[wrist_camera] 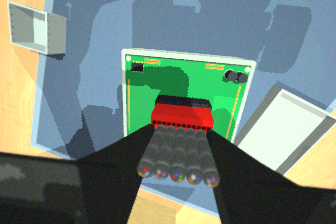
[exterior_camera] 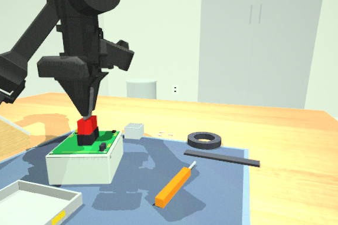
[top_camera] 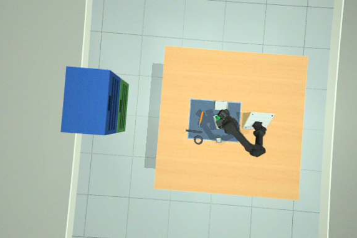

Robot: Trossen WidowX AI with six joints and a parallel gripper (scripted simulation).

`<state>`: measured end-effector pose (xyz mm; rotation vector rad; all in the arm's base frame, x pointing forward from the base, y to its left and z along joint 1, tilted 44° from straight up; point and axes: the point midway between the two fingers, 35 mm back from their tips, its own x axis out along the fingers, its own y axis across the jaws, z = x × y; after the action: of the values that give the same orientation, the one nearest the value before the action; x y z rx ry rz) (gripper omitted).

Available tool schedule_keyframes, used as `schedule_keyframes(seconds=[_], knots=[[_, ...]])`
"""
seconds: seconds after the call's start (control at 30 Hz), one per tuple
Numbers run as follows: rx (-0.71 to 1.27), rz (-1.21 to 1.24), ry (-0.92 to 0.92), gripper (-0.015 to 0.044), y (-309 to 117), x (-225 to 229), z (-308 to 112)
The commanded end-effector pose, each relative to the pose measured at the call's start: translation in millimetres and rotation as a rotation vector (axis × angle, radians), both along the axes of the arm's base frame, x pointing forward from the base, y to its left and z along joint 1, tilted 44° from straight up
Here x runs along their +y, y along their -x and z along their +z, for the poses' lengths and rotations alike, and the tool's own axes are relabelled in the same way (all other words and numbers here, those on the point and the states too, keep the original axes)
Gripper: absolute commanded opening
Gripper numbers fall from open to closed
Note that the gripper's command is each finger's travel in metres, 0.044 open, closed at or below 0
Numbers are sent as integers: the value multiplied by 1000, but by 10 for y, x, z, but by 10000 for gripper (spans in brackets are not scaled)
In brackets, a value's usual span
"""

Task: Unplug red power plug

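Presently: my black parallel-jaw gripper point(exterior_camera: 87, 117) point(wrist_camera: 179, 133), pinching the red block-shaped power plug point(exterior_camera: 87, 125) point(wrist_camera: 182, 116), seated in the black rectangular socket point(exterior_camera: 87, 139) point(wrist_camera: 182, 101) on the green circuit board point(exterior_camera: 68, 146) point(wrist_camera: 140, 89). Risk: slipping fingertips or a dragged board, should I pull straight up. Plug: upright, grey cable bundle point(exterior_camera: 91, 101) point(wrist_camera: 179, 152) uppermost; long axis across the board, finger to finger.
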<state>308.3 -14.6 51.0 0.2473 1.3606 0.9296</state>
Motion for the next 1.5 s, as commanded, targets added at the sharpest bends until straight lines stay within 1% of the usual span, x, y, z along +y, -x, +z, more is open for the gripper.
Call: schedule_keyframes(seconds=[0.0,0.23,0.5,0.63,0.73,0.97,1.1,1.2,1.47], knots=[[-8,-6,14,0,-14,-80,73],[-35,-25,85,0,6,-114,197],[33,23,-91,0,-62,-220,90],[43,30,-117,0,-72,-239,80],[27,18,-75,0,-57,-218,108],[-41,-30,101,0,9,-132,234],[-51,-37,128,0,20,-118,254],[-35,-26,87,0,3,-146,232],[38,27,-104,0,-71,-267,124]])
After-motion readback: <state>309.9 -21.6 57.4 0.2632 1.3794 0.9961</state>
